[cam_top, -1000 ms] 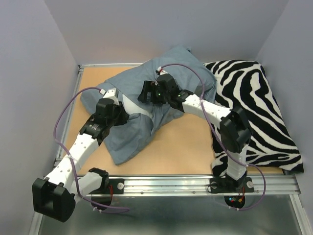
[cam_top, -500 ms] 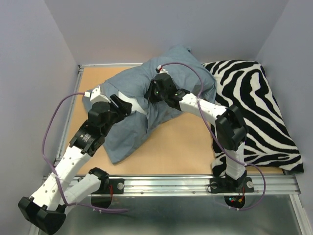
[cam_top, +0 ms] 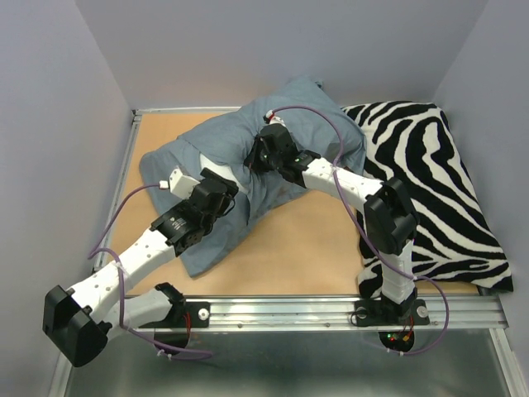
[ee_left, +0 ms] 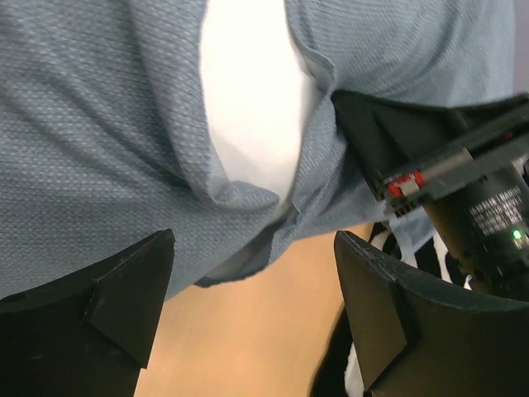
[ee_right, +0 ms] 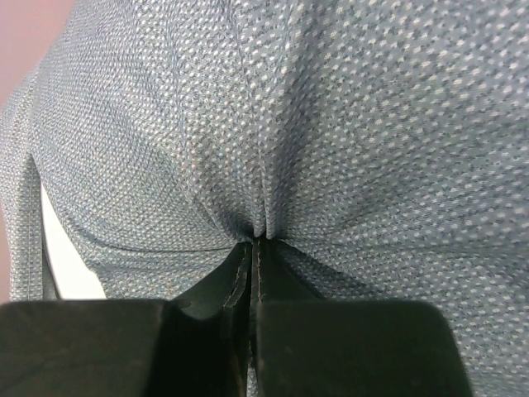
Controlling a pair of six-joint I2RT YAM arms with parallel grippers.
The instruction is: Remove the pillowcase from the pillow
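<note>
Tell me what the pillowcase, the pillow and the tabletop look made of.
The pillowcase: woven cloth, matte blue-grey; fine dotted weave and soft folds show. The pillow: smooth white fabric, filling unseen. The tabletop: probably wood or fibreboard, flat matte tan, no grain visible.
</note>
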